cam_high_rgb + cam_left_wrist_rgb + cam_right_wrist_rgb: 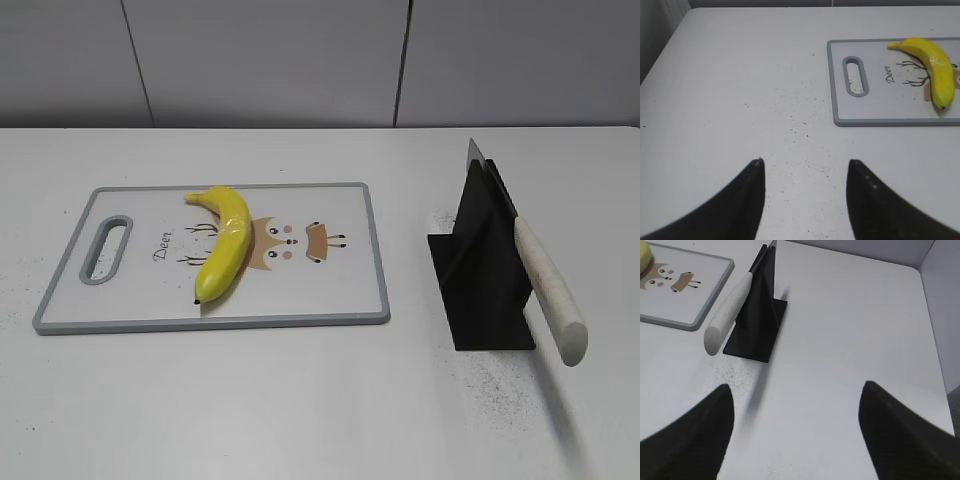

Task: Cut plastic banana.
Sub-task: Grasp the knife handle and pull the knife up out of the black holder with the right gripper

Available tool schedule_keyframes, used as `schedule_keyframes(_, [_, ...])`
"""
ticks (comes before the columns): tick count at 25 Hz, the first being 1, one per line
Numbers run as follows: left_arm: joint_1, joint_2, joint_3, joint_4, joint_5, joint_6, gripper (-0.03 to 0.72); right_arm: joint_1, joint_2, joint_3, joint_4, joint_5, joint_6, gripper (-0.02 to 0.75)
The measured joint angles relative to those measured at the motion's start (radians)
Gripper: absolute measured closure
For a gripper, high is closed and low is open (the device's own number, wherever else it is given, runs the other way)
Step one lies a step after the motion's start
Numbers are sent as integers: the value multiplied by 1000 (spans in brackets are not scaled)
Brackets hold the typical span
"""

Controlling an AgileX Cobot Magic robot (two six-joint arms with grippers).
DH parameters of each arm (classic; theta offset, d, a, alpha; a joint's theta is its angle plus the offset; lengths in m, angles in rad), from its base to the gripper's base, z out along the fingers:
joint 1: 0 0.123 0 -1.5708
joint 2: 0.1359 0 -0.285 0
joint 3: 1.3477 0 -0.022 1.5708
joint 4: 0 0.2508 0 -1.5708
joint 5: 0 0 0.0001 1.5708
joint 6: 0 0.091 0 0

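Observation:
The yellow plastic banana (226, 240) lies on a white cutting board (340, 290) with a grey rim and a deer drawing. It also shows in the left wrist view (934, 67); only a sliver shows in the right wrist view (643, 255). A knife with a white handle (548, 290) rests blade-up in a black stand (484, 280), also in the right wrist view (730, 305). My left gripper (805, 162) is open over bare table, left of the board. My right gripper (797, 387) is open over bare table, near the stand. Neither gripper shows in the exterior view.
The board (875, 121) has a handle slot (856, 75) at its left end. The white table (300, 400) ends at a grey wall behind. Dark specks dot the table by the stand (757, 337). The table's right edge (935, 340) is near.

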Motion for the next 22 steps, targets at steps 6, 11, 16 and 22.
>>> schedule_keyframes(6, [0, 0, 0, 0, 0, 0, 197, 0, 0, 0, 0, 0, 0, 149])
schedule_keyframes(11, [0, 0, 0, 0, 0, 0, 198, 0, 0, 0, 0, 0, 0, 149])
schedule_keyframes(16, [0, 0, 0, 0, 0, 0, 197, 0, 0, 0, 0, 0, 0, 149])
schedule_keyframes(22, [0, 0, 0, 0, 0, 0, 198, -1, 0, 0, -27, 1, 0, 149])
